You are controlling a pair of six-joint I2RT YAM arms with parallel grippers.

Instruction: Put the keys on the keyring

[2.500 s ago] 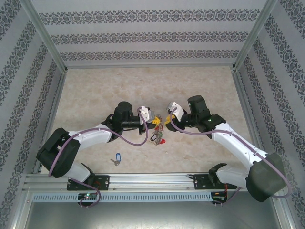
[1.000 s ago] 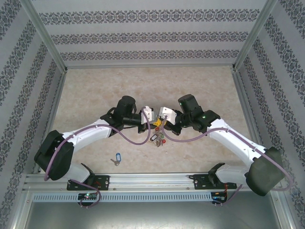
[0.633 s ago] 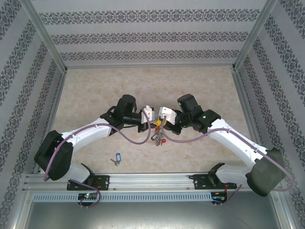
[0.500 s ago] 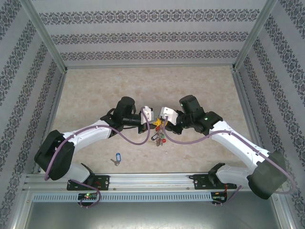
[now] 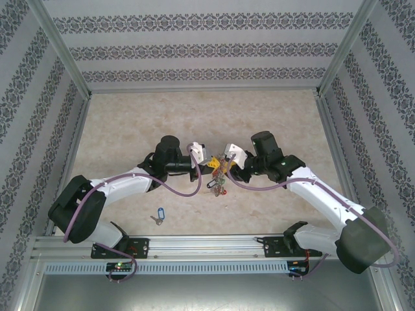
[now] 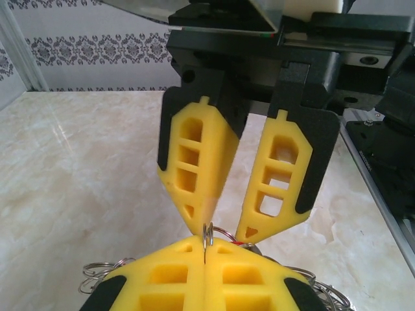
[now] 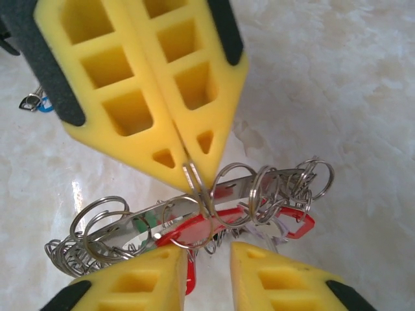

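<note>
Closest to me, along the table's near edge, runs the aluminium rail (image 5: 207, 245) that carries both arm bases. Just beyond it a blue-tagged key (image 5: 159, 216) lies flat on the marble-patterned table (image 5: 130, 123), on its own on the left side and well apart from both grippers.

Further in, at the middle of the table, the two arms bend inward and their yellow fingertips meet almost nose to nose. The left gripper (image 5: 212, 167) has its fingers pressed together, and between the tips it pinches a thin wire split ring (image 7: 198, 184) edge-on. That ring belongs to the keyring (image 7: 194, 220), a bunch of small silver rings and metal parts that hangs just beneath the pinched tips, above the table. A red tag (image 7: 194, 228) sits in the middle of the bunch with a bit of green beside it. I cannot tell whether the red tag's key is threaded on or merely tangled among the loops.

The right gripper (image 5: 225, 163) faces the left one from just across the bunch. Its fingers (image 6: 198, 175) are spread, one on each side of the pinched ring, holding nothing; from the left wrist camera one tip looks very close to the ring, but I cannot tell whether it touches.

Behind everything stands the patterned back wall (image 5: 207, 45).
</note>
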